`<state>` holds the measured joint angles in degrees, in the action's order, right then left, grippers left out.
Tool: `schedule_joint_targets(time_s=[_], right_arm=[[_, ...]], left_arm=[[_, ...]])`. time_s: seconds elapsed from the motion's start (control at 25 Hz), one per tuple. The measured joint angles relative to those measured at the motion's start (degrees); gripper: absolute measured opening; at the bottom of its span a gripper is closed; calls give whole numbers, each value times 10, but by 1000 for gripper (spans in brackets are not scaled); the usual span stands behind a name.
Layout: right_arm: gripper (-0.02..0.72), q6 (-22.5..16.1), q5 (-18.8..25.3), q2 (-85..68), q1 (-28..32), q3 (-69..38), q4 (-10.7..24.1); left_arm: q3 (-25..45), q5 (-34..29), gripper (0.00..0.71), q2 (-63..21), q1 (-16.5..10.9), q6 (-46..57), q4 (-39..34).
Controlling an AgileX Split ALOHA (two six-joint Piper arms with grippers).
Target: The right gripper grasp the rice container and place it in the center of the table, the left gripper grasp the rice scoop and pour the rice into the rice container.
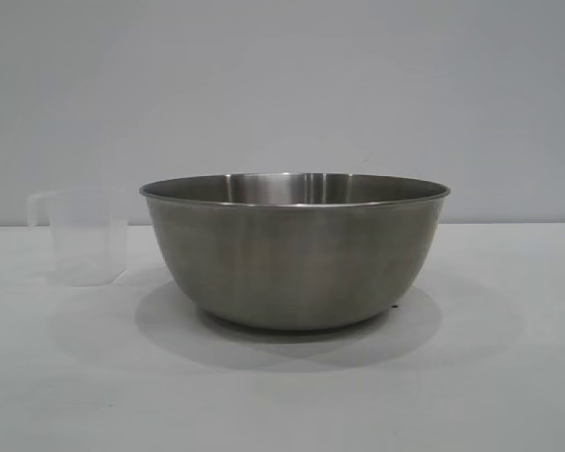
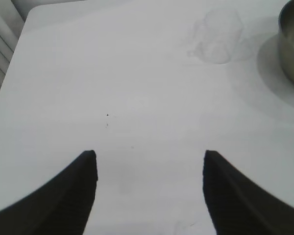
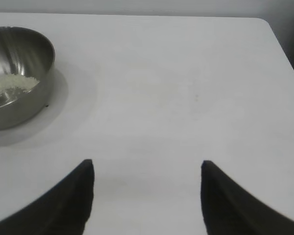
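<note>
The steel rice container (image 1: 297,254) stands upright in the middle of the white table (image 1: 508,377). It shows in the right wrist view (image 3: 24,54) with a small heap of rice (image 3: 12,87) inside, and its edge shows in the left wrist view (image 2: 293,44). The translucent rice scoop (image 1: 80,235) stands upright on the table left of the bowl; it also shows in the left wrist view (image 2: 216,36) and looks empty. My left gripper (image 2: 149,156) is open and empty, well back from the scoop. My right gripper (image 3: 147,166) is open and empty, apart from the bowl.
A plain grey wall stands behind the table. The table's corner and edge (image 2: 32,14) show in the left wrist view, and its other corner (image 3: 269,27) shows in the right wrist view.
</note>
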<state>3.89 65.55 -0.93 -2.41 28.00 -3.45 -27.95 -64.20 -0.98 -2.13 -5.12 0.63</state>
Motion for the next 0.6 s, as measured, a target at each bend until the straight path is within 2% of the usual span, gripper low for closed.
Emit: schedule_joint_targets(time_s=[0.2, 0.6], right_arm=[[442, 0, 0, 0, -17, 0, 0], [442, 0, 0, 0, -18, 0, 0]], left_arm=[[0, 0, 400, 0, -9, 0, 0], [0, 0, 400, 0, -9, 0, 0]])
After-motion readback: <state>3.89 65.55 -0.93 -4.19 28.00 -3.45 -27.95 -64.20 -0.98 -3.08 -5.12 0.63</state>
